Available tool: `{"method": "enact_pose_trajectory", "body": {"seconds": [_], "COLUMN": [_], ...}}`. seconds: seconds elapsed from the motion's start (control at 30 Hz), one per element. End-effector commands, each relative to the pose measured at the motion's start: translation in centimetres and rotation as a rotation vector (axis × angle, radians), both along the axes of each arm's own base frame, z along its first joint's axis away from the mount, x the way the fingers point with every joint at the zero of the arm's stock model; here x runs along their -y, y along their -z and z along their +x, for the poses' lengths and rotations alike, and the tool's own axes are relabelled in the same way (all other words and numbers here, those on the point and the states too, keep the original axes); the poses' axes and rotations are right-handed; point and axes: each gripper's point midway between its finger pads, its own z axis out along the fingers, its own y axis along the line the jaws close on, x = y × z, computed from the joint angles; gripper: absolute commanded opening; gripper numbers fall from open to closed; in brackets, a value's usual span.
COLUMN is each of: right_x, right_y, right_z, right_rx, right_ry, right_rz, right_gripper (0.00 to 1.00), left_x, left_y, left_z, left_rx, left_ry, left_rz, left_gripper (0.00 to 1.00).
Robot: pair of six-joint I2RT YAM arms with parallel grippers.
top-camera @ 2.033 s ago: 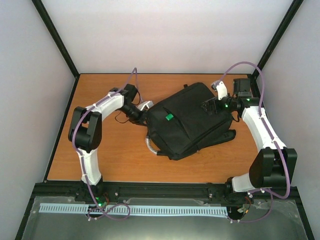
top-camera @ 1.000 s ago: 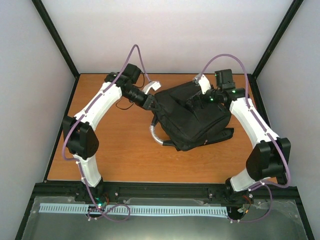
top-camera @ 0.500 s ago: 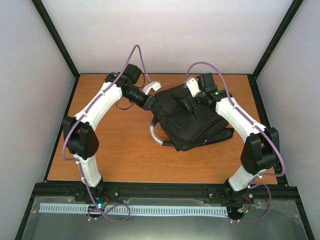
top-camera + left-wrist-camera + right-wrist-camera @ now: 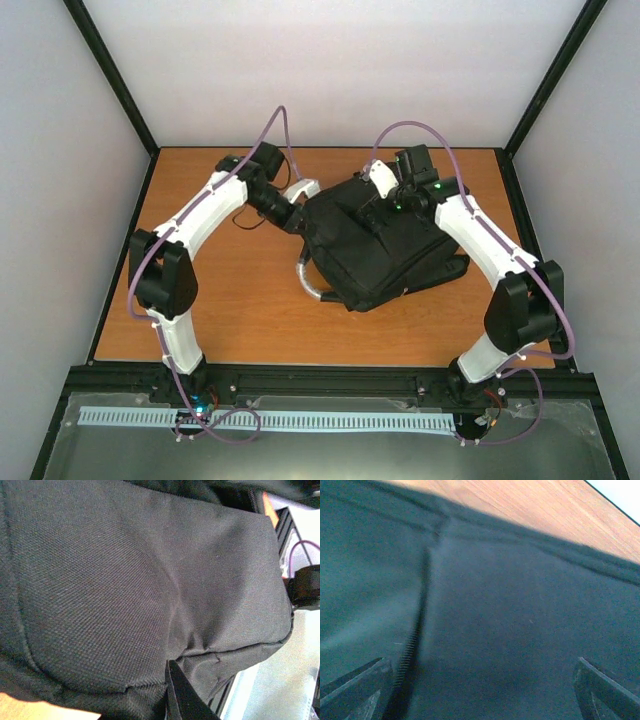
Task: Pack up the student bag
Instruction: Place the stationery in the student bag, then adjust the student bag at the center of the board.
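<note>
Since two seconds back: right arm (image 4: 480,245) swung inward, and the student bag (image 4: 375,255) is still humped and sits in about the same spot on the counter (image 4: 200,300). Bag: large, black, soft woven fabric, humped, lying between both grippers. Black straps (image 4: 447,270) trail nearward of the right gripper (image 4: 480,665). Grey loop handle (image 4: 310,278) curls out nearward of the left gripper (image 4: 293,214). Zipper line (image 4: 412,650) runs beneath the right gripper, which is spread wide and grasps nothing. Left gripper is clenched on puckered fabric at the bag's corner.

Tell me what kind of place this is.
Probably a robot test cell: plain white walls and black frame posts box in a wooden table, with left arm and right arm bolted at its near edge, a student bag between them.
</note>
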Motion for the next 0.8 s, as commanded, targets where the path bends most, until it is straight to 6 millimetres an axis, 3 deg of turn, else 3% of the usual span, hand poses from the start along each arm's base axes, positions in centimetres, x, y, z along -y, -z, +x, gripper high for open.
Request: {"method": "enact_pose_trajectory", "body": {"seconds": [0.0,0.1,0.27,0.37,0.63,0.77], "right_x": [-3.3,-2.2,1.0,3.4,12.6,15.7], "right_y": [-5.5,-5.2,-3.1,-1.8,2.4,3.9], "right_z": [-3.5,-2.5,-2.0,-2.2,-3.1,-4.4], "right_rx": [-0.005,0.017,-0.043,-0.076,-0.115,-0.132], "right_ry": [-0.189,-0.118,0.016,0.093,0.381,0.468], "right_rz": [0.189,0.148,0.164,0.172,0.093,0.065], "right_gripper": [1.0,1.0,1.0,1.0,1.0,1.0], "left_x": [0.3,-0.1,-1.2,-1.9,-5.3,-7.3], "left_y": [-0.3,2.0,4.7,5.7,6.5,7.6], "left_z": [-0.2,-1.0,-1.9,-2.1,-0.1,1.8], "left_rx": [0.082,0.038,-0.018,-0.035,-0.099,-0.105], "left_ry": [0.043,0.062,0.054,0.047,-0.049,-0.097], "left_rz": [-0.038,-0.006,0.042,0.064,0.078,0.119], "left_gripper": [0.09,0.15,0.4,0.44,0.56,0.67]}}
